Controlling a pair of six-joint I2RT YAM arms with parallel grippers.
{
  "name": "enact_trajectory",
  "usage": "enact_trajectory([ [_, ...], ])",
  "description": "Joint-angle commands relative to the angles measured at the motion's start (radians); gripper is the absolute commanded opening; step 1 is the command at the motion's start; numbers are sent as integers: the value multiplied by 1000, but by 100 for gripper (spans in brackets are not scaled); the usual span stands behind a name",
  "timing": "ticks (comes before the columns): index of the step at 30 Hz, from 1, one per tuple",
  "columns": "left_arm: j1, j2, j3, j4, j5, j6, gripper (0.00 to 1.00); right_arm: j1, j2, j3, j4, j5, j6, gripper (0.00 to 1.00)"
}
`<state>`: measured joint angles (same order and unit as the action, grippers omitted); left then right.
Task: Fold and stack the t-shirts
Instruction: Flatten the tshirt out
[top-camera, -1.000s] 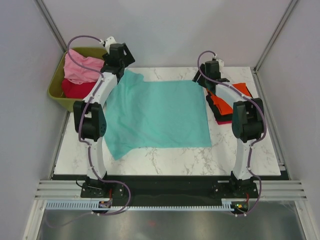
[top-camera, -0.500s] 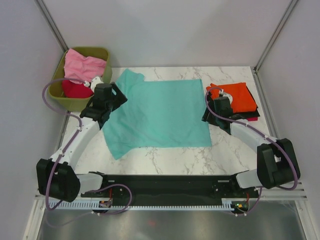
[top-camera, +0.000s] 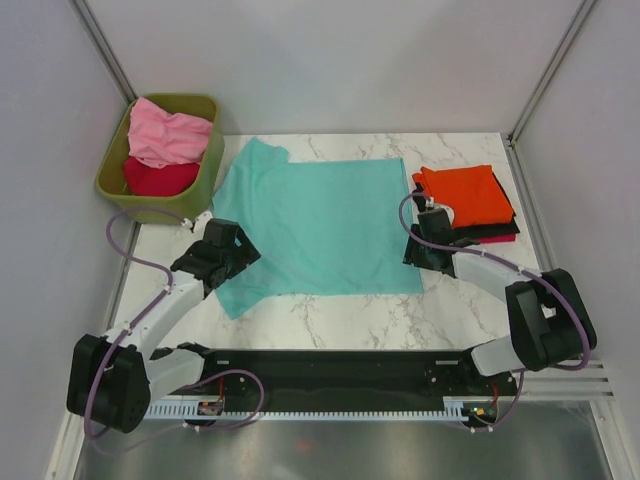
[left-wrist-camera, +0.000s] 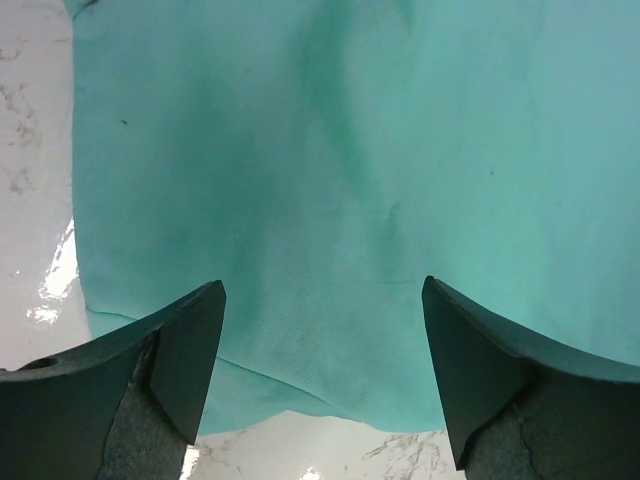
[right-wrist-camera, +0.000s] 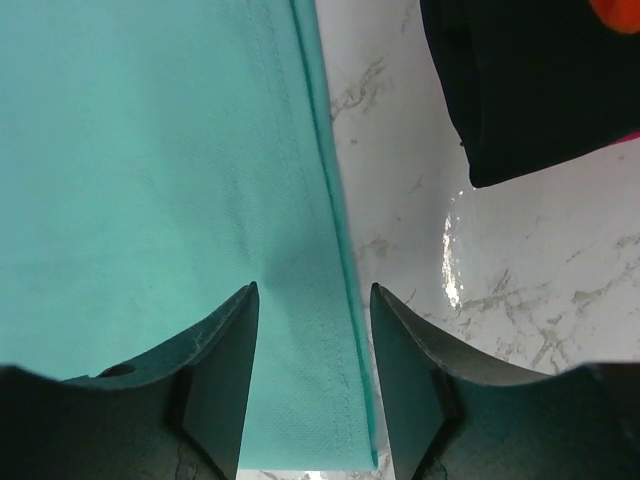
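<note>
A teal t-shirt lies spread flat on the marble table. My left gripper hovers over its near left sleeve, open wide; in the left wrist view teal cloth and its near edge lie flat between the jaws. My right gripper sits low at the near right hem. In the right wrist view its jaws stand apart astride the stitched hem, which lies flat and unpinched. A folded stack stands at the right: orange on top, black and crimson beneath.
An olive-green bin at the back left holds a pink shirt over a red one. The stack's black edge shows close beside the right gripper. Bare marble lies between hem and stack. Enclosure walls surround the table.
Both arms swung back from the shirt's far corners to its near side: left to the near left sleeve, right to the near right hem. The right jaws have narrowed.
</note>
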<state>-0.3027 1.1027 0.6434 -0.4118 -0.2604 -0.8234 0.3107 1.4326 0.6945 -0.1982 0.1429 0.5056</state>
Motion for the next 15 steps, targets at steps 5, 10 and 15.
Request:
enact_trajectory([
  [5, -1, 91, 4, 79, -48, -37, 86, 5, 135, 59, 36, 55, -6, 49],
  [10, -1, 232, 10, 175, -42, -45, 84, 5, 218, 121, 37, 109, 8, 27],
  [15, 2, 467, 128, 231, -60, -28, 83, -5, 284, 206, 22, 191, 28, 22],
])
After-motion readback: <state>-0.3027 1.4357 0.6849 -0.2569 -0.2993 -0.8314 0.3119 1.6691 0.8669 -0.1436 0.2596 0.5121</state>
